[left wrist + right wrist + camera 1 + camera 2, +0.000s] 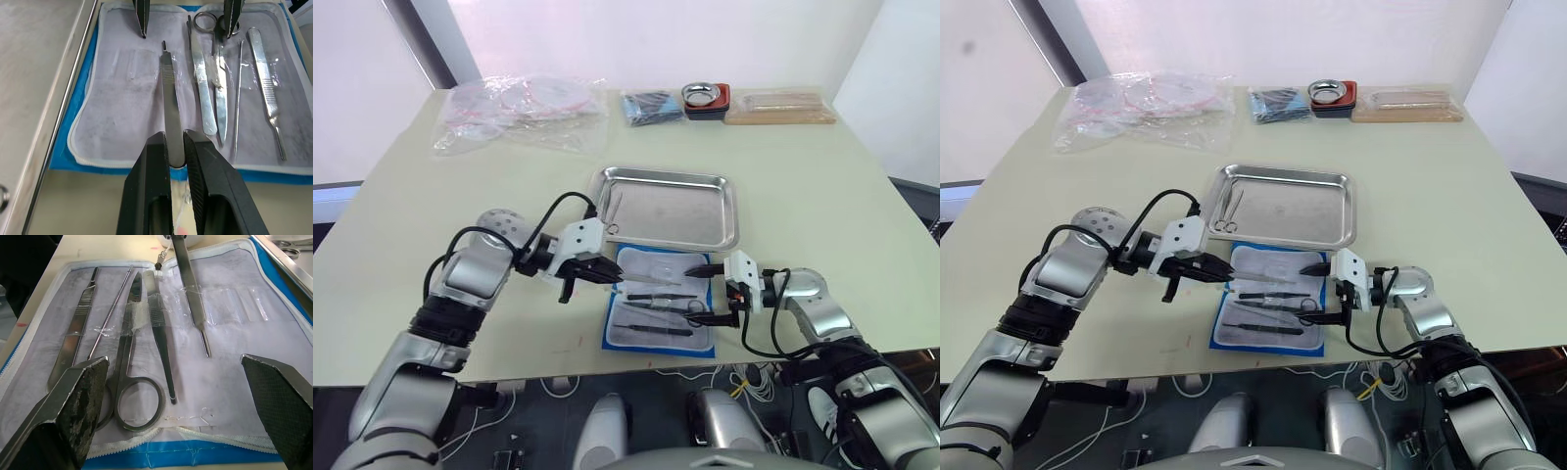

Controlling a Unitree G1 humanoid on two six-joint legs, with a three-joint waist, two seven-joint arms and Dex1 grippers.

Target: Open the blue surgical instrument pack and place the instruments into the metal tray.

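On the pale table (822,186), the blue surgical instrument pack (660,311) lies open just before the metal tray (671,208), which holds one pair of scissors (610,217). Four instruments (132,347) sit in the pockets; a fifth, a flat handle (171,115), is pinched by the left gripper (177,147). The right gripper (176,374) is spread wide over the pack

No text, label, brand, number or sign can be read anywhere. The open blue surgical instrument pack (122,98) shows a plain whitish inner face, and the packets at the far table edge beyond the metal tray (668,208) carry nothing legible.
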